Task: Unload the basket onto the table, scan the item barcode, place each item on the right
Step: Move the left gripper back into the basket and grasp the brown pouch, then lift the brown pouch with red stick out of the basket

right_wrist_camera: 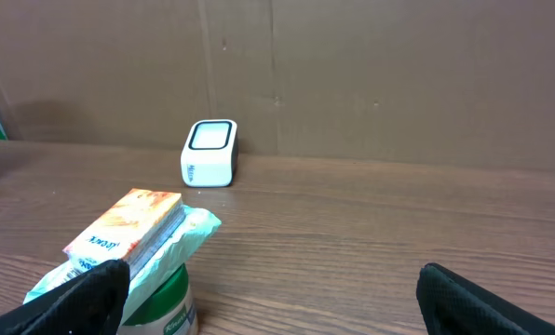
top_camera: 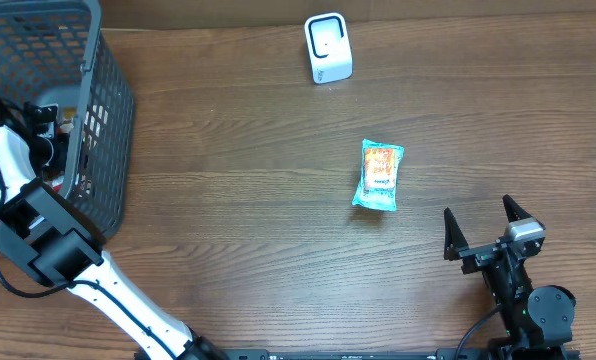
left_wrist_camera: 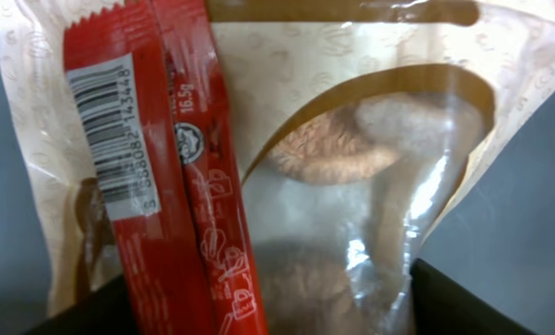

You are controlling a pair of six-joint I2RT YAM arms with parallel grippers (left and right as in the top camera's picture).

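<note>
While your left gripper (left_wrist_camera: 268, 279) is down in the basket (top_camera: 108, 110) at ten o'clock on the table (top_camera: 228, 230), treat this as the pick, I judge, not the scan. Its jaws stand apart, one at seven and one at five o'clock of the wrist view. A red stick (left_wrist_camera: 180, 186) and a windowed pouch (left_wrist_camera: 380, 140) lie between them. Whether they bite on anything, you cannot tell.

Choose one item. The stick lies across the pouch, so a wide close may take both. Centre on the stick, at eleven o'clock of that view, and close across its narrow width. Keep the grip off its barcode (left_wrist_camera: 110, 140), which faces the camera, or the scanner (top_camera: 328, 47) at twelve o'clock will likely not read it. Lift straight up so the mesh does not catch the wrapper.

Your right gripper (top_camera: 477, 208) hangs wide open and empty at five o'clock, near a snack pack (top_camera: 380, 175) lying toward three o'clock.

Only the left wrist view shows the basket's contents and the barcode; from overhead the arm (top_camera: 118, 290) and the mesh hide them. Only the overhead view shows that basket and scanner lie well apart, so you can plan the carry. The right wrist view gives the scanner from table level, at eleven o'clock past the snack pack.
</note>
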